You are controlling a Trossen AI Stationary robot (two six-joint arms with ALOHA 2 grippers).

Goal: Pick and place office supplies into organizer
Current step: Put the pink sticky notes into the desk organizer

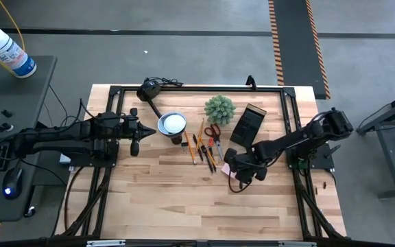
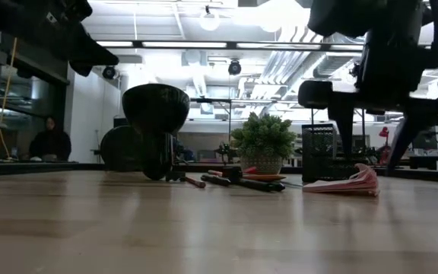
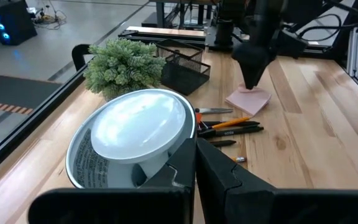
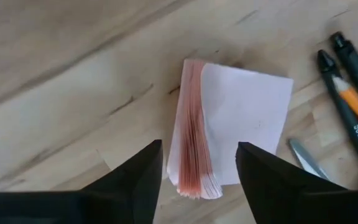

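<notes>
A pink sticky-note pad [image 4: 241, 124] lies flat on the table, its pages fanned along one side. My right gripper [image 4: 197, 180] hangs open just above it, pointing down, with one finger off each side of the pad's end; in the low view the gripper [image 2: 371, 148] stands over the pad [image 2: 344, 183]. Pencils and pens [image 1: 199, 147] and red-handled scissors [image 1: 213, 134] lie left of the pad. The black organizer [image 1: 247, 125] stands behind the pad. My left gripper [image 1: 134, 137] waits shut at the left, beside the lamp head.
A black desk lamp with a round white face [image 1: 172, 124] sits left of the pencils, and a small green plant [image 1: 219, 108] stands beside the organizer. Bare wood [image 1: 184, 199] fills the table's near half. A black frame [image 1: 290, 103] edges the table.
</notes>
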